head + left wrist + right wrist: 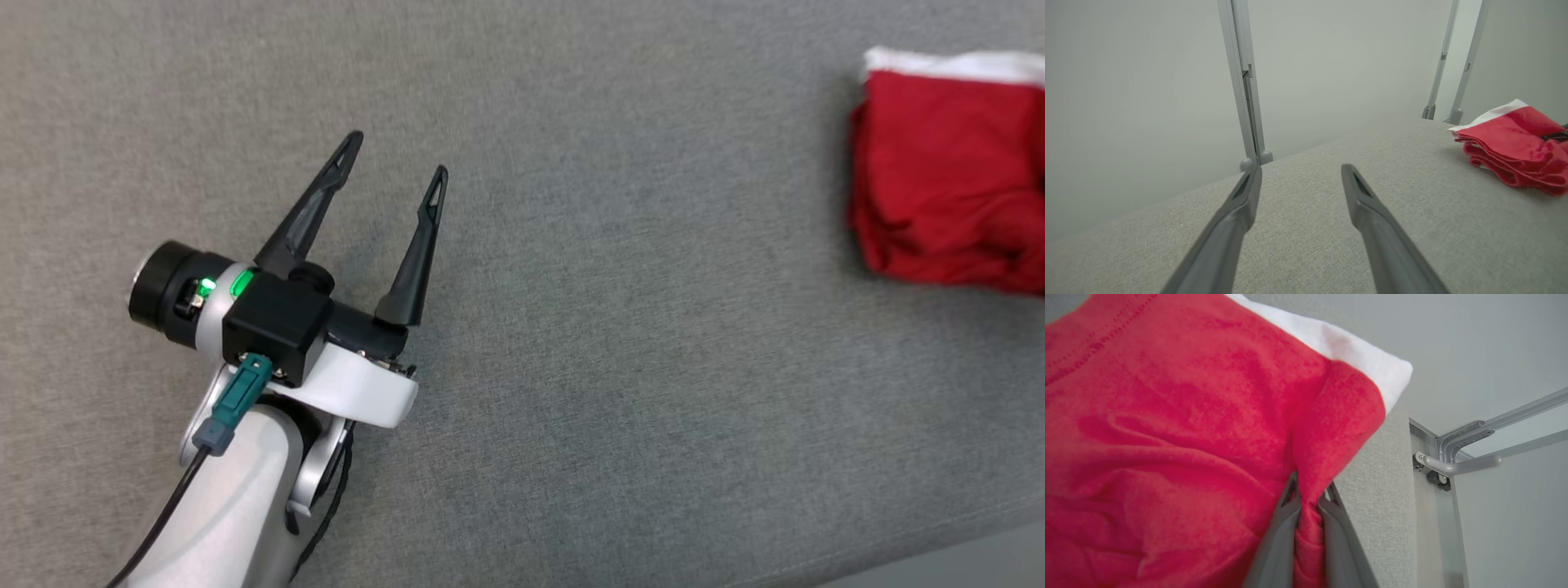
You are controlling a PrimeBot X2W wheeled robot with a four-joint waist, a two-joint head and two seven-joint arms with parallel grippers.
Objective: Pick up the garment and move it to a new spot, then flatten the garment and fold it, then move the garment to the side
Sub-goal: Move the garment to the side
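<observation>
At eight o'clock the left gripper [397, 153] hangs wide open, empty. Farther, at two o'clock, the folded red garment [947, 171] lies on the grey surface [571, 367]. The right gripper [1310, 486] pinches one fold, so dragging may unfold the stack.

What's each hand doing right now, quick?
Left hand: open, holding nothing.
Right hand: closed on the red garment.

Lab; fabric table [612, 367], metal frame [1242, 102]

Folded red garment [951, 175], white-edged — rumpled layers, at head view's right edge
</observation>
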